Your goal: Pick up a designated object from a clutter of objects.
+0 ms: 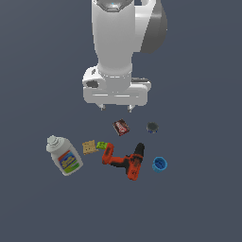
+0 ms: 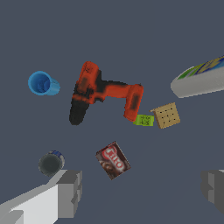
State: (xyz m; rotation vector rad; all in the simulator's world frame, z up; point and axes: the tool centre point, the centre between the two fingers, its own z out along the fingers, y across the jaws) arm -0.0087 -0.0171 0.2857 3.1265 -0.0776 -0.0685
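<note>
Flat, even, dim simulator light (no cast shadows); slightly soft, low-resolution renders.

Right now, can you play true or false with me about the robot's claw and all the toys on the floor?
1. The claw is holding the blue cup. False: it hangs open above the things, holding nothing.
2. The blue cup sits beside the orange-black drill. True.
3. The white bottle is standing upright. True.
4. The green block lies between the tan square and the drill. True.
5. The dark red box is stacked on the dark round can. False: they lie apart.
</note>
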